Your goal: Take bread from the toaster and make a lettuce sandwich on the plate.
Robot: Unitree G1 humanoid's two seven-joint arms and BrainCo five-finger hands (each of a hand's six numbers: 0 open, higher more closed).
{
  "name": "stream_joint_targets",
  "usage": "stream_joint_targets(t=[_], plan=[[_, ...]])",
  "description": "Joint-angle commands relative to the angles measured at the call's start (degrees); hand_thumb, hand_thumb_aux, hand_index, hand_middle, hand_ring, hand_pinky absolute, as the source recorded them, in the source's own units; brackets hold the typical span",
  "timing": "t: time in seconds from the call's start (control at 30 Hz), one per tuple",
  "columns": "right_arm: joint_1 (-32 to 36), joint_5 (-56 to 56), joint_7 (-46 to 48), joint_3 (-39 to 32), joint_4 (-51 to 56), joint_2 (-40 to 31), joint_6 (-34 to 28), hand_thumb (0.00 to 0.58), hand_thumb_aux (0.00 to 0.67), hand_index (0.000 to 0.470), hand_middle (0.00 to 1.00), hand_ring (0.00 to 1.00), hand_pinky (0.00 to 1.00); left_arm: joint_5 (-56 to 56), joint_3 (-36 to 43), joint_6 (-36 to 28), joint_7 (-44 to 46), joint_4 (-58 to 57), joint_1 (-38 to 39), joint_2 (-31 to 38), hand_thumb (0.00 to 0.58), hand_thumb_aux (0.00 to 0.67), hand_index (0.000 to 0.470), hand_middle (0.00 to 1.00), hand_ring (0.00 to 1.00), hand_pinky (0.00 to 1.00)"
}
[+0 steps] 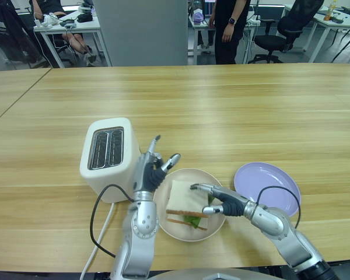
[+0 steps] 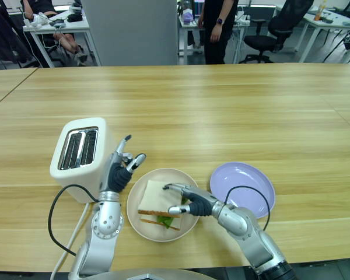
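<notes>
A white toaster (image 1: 106, 156) stands at the left with both slots empty. To its right a beige plate (image 1: 215, 182) holds a sandwich (image 1: 186, 204): a bread slice on top, green lettuce (image 1: 193, 220) and another slice below. My left hand (image 1: 151, 169) rises between toaster and plate, fingers spread and holding nothing. My right hand (image 1: 221, 201) lies over the plate's right side, fingers stretched out, the index finger reaching over the sandwich, not closed around it.
A purple plate (image 1: 267, 186) lies bare to the right of the beige one. The toaster's white cord (image 1: 99, 216) runs toward the table's front edge. The wide wooden table (image 1: 221, 111) stretches beyond.
</notes>
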State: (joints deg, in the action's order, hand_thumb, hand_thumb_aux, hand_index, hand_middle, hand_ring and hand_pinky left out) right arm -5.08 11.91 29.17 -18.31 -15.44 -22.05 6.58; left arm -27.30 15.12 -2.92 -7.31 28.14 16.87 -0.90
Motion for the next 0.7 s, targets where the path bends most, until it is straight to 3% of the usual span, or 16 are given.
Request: stream_joint_targets(t=[0.03,0.13,0.17,0.23,0.27,0.3,0.33,0.37,0.4,0.43,0.53,0.7], plan=[[0.85,-8.22,0.92,4.53,-7.43,1.21,-6.69,0.000,0.000,0.000,0.00,0.00,0.00,10.73,-2.91,6.00,2.12,2.57,2.76,0.21,0.000,0.000,0.000,0.79,0.79,0.79],[0.19,-11.27,0.68,6.16,-11.54,1.51,-8.59,0.000,0.000,0.000,0.00,0.00,0.00,16.13,-3.63,9.44,4.39,5.83,5.28,1.21,0.000,0.000,0.000,0.78,0.78,0.78],[-0.28,-12.42,0.96,6.45,-12.58,1.43,-9.25,0.000,0.000,0.000,0.05,0.05,0.05,18.01,-3.44,10.32,5.67,6.93,6.31,1.92,0.000,0.000,0.000,0.78,0.78,0.78],[-1.76,-15.99,2.66,6.54,-13.68,0.88,-11.02,0.000,0.000,0.000,0.27,0.27,0.27,22.75,-2.72,11.44,9.10,8.71,8.90,3.94,0.000,0.000,0.000,0.78,0.78,0.78],[-2.75,-18.31,4.07,6.36,-13.74,0.38,-12.37,0.000,0.000,0.000,0.47,0.47,0.47,25.38,-2.34,11.34,11.21,9.31,10.46,5.34,0.000,0.000,0.000,0.78,0.78,0.78],[-3.90,-20.81,5.93,5.90,-13.79,-0.44,-14.35,0.194,0.123,0.085,0.64,0.64,0.64,27.66,-1.98,11.02,13.42,9.70,12.21,7.02,0.000,0.000,0.000,0.78,0.78,0.78],[-5.29,-22.86,7.46,5.68,-13.67,-1.08,-14.84,0.403,0.300,0.206,0.71,0.71,0.71,29.31,-1.60,10.94,15.57,9.95,14.33,8.97,0.436,0.336,0.231,0.80,0.80,0.80],[-6.70,-25.18,9.04,5.55,-13.65,-1.65,-15.46,0.580,0.670,0.460,0.93,0.93,0.93,30.83,-1.20,10.51,17.29,10.33,16.42,10.68,0.580,0.670,0.460,0.91,0.91,0.91],[-8.49,-27.03,11.15,4.94,-13.81,-2.77,-15.48,0.580,0.670,0.460,0.93,0.93,0.93,32.28,-0.12,9.59,19.58,11.05,18.90,13.05,0.580,0.670,0.460,0.91,0.91,0.91],[-10.29,-27.62,13.04,4.10,-13.92,-3.89,-14.00,0.580,0.670,0.460,1.00,1.00,1.00,33.51,1.19,8.99,21.74,11.78,21.24,15.39,0.580,0.670,0.460,1.00,1.00,1.00],[-15.14,-27.89,18.88,0.10,-13.50,-7.74,-11.04,0.580,0.670,0.460,1.00,1.00,1.00,36.62,3.15,9.91,27.48,11.16,27.43,21.59,0.580,0.670,0.460,1.00,1.00,1.00],[-18.48,-27.59,22.10,-3.24,-11.26,-9.76,-8.94,0.580,0.670,0.460,1.00,1.00,1.00,37.47,3.65,9.27,33.20,6.95,31.57,28.57,0.580,0.670,0.460,1.00,1.00,1.00]])
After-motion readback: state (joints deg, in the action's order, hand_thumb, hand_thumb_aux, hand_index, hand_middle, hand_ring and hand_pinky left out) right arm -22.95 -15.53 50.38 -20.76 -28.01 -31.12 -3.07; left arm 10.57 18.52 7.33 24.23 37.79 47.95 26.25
